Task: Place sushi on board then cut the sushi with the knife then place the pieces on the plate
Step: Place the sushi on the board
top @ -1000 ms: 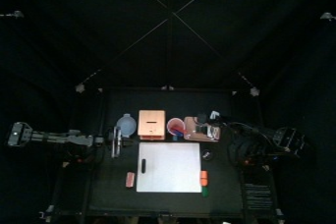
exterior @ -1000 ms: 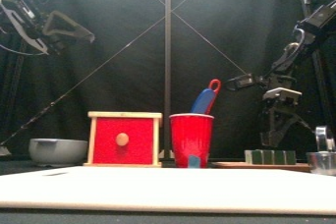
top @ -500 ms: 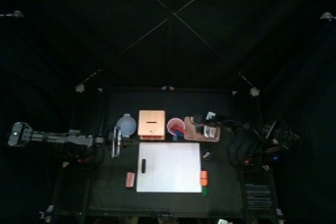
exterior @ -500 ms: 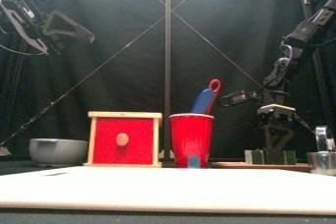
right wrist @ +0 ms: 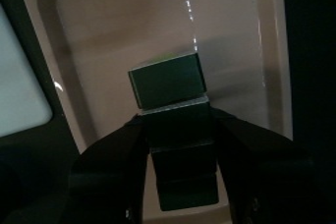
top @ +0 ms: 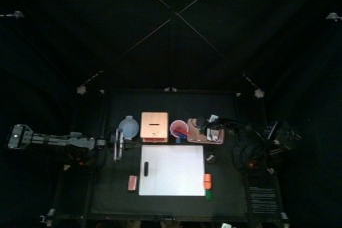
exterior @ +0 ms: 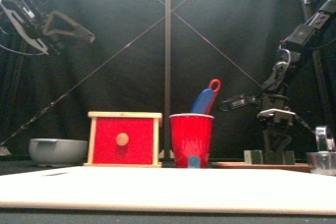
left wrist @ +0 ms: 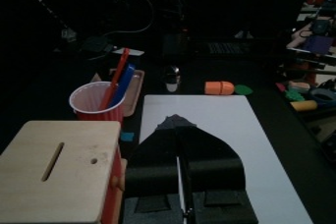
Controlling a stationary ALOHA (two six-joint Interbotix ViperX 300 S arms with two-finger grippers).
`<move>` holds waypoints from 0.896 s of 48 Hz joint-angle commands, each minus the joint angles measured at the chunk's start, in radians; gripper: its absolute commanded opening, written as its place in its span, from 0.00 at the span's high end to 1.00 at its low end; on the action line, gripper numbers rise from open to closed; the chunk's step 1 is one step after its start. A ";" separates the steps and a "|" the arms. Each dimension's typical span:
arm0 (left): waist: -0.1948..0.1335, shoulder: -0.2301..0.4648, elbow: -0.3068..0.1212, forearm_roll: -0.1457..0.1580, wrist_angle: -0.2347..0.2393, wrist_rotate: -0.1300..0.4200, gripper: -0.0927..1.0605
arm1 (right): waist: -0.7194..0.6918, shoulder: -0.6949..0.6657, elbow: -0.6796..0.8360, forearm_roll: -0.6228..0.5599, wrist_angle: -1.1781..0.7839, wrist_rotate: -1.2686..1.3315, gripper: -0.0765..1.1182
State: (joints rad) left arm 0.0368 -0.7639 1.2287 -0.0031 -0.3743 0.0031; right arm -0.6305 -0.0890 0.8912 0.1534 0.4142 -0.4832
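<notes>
We judge the first step to be in hand: fetching the sushi (right wrist: 171, 83), which lies on the pink tray (right wrist: 112, 31) just behind the back right corner of the board (top: 174, 170), not yet on the board. The right gripper (right wrist: 182, 128) is low over the roll, its jaws apart, one on each side; whether they already press it we cannot tell. The left gripper (left wrist: 179, 130), jaws together and empty, rests beside the board's back left corner. The cup (exterior: 192, 138) with the knives stands behind the board, so cutting and plating remain. Next, we think, the jaws must close squarely across the roll so its blocks hold together; then lift it clear of the tray's rim and carry it forward to the board's middle.
</notes>
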 commanded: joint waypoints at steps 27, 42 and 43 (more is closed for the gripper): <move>0.003 0.003 -0.012 0.000 -0.005 -0.002 0.95 | 0.032 -0.258 -0.066 0.104 0.224 0.176 0.47; 0.002 0.003 -0.012 0.000 -0.005 -0.003 0.95 | 0.245 -0.314 -0.038 0.103 0.163 0.538 0.47; 0.003 0.003 -0.012 0.000 -0.005 -0.003 0.95 | 0.261 -0.318 -0.035 0.101 0.149 0.568 0.47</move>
State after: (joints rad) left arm 0.0383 -0.7639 1.2303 -0.0031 -0.3743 0.0015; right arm -0.4157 -0.3712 0.8606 0.2577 0.6075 0.0153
